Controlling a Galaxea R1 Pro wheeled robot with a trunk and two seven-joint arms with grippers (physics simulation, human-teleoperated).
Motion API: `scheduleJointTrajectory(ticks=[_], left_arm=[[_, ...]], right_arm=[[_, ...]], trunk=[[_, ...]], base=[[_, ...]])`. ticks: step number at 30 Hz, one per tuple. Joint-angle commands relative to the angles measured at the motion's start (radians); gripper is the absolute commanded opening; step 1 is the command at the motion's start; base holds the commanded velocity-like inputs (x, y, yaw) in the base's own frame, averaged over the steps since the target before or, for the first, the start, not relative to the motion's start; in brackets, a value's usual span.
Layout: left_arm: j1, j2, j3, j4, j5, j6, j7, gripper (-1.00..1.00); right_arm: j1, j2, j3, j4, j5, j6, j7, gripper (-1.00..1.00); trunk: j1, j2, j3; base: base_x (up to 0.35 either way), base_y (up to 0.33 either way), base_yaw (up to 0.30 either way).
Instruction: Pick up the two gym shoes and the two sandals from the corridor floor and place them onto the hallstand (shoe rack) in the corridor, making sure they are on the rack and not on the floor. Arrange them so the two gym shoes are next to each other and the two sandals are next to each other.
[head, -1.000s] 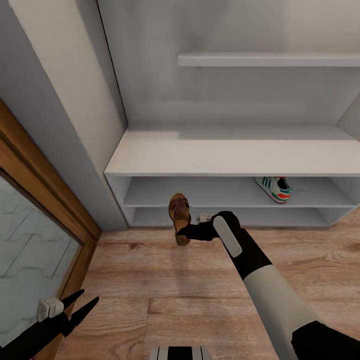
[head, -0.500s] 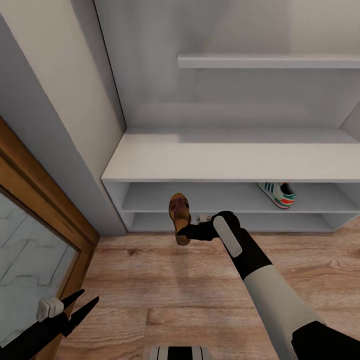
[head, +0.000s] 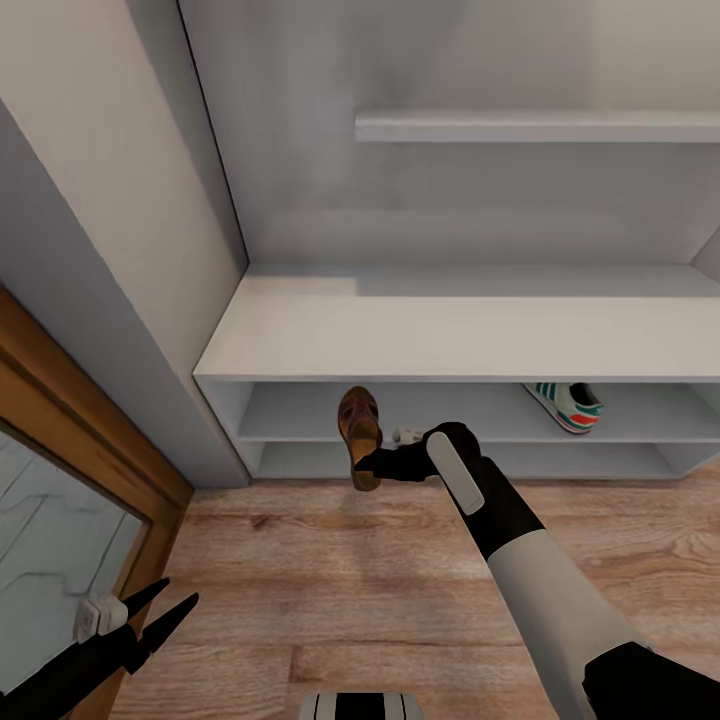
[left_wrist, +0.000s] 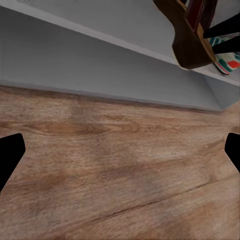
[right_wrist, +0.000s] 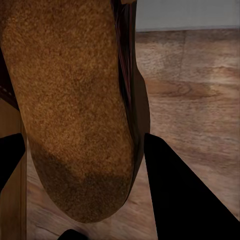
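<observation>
Sandal (head: 360, 436): dark reddish-brown leather, tan footbed. Held clear of the corridor floor (head: 400, 590), in front of the hallstand's (head: 450, 330) open shelves, toward their left half. Toe end points far, toward the shelves; heel end near. In the right wrist view the tan footbed (right_wrist: 70, 105) lies between the two dark fingers (right_wrist: 175, 190). Also seen from the left wrist view (left_wrist: 192, 35), gripped at its heel end by dark fingers coming in from the right.

Right pincer (head: 372, 464): closed on the heel end of the sandal, one finger to each side. Arm reaches from near right toward far left.

Gym shoe (head: 566, 404): white, green side stripes, red-orange at the heel. Rests on the upper open shelf of the hallstand, toward its right end, well apart from the sandal. A corner of it also shows in the left wrist view (left_wrist: 227, 60), behind the sandal.

Hallstand: pale grey, flat top, two open shelves under it, one wall shelf (head: 540, 126) above to the right. Stands against the far wall.

Left pincer (head: 160, 612): near left, low over the floor, fingers spread apart, holding nothing. Both fingertips show at the edges of the left wrist view, with bare floor planks between them.

Door frame (head: 90, 440): brown wood with a glass pane, at left.
</observation>
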Motion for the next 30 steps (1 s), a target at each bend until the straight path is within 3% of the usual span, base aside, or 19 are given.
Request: scheduleJointTrajectory(ticks=[1, 30], left_arm=[[0.0, 0.0, 0.0, 0.0, 0.0, 0.0, 0.0, 1.0], [-0.001, 0.0, 0.0, 0.0, -0.001, 0.0, 0.002, 1.0]], right_arm=[[0.0, 0.0, 0.0, 0.0, -0.003, 0.0, -0.002, -1.0], [0.0, 0.0, 0.0, 0.003, -0.003, 0.0, 0.0, -1.0]], trunk=[[0.0, 0.0, 0.0], [0.0, 0.0, 0.0]], base=[[0.021, 0.0, 0.0], [0.064, 0.0, 0.0]])
